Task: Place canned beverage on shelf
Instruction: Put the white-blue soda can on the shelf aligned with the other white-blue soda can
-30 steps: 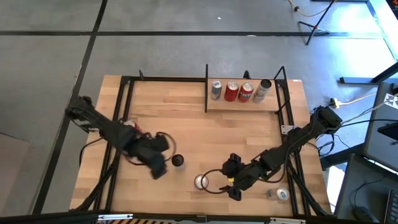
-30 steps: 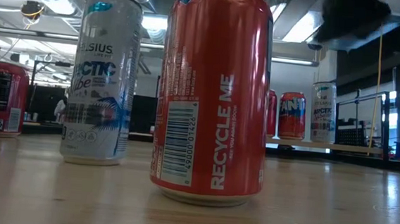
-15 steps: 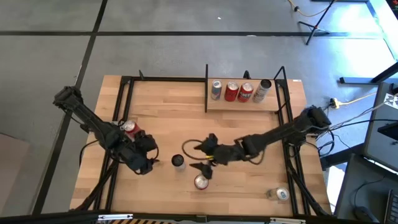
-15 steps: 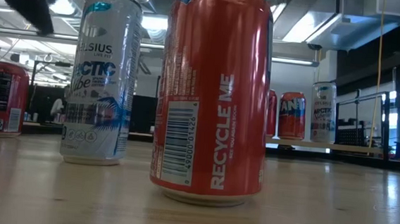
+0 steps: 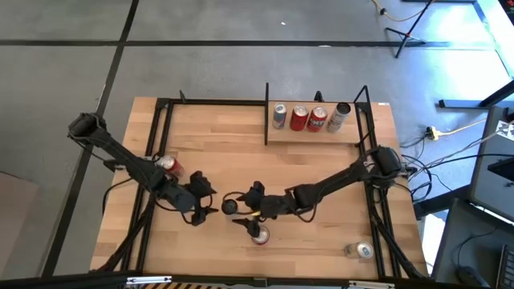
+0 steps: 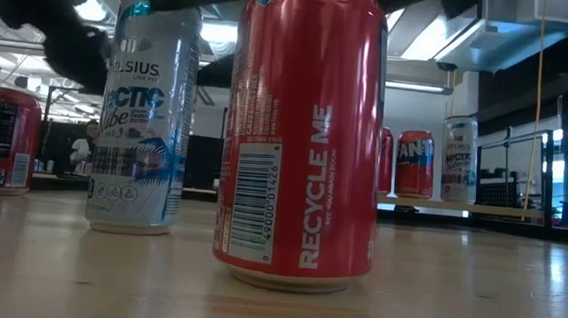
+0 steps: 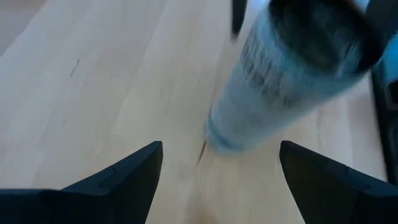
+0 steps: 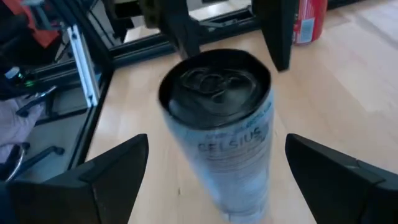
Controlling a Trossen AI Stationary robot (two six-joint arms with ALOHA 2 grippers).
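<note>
The pale blue and white can (image 5: 230, 206) stands upright on the worktop (image 5: 225, 156) near its middle front, free of both arms; in the right wrist view its dark lid with the pull tab faces up and the lettering on its side reads clearly, tall and slim, with no dent showing; this is the approach step, the can not yet gripped; the right gripper (image 5: 250, 205) sits just beside the can on its right, fingers (image 8: 106, 171) spread wide with the can framed in the gap ahead of them; the left gripper (image 5: 206, 202) faces the same can from the other side, near it, fingers (image 7: 124, 177) also wide apart and holding nothing; the next move, as I judge it, calls for one gripper to slide level around the can's body and close, while the other backs away so the two do not meet; a red can (image 5: 259, 234) stands close by towards the front edge and must not be knocked; the shelf (image 5: 313, 132) lies well apart at the far right, already carrying four cans, so the lift must clear its black posts
</note>
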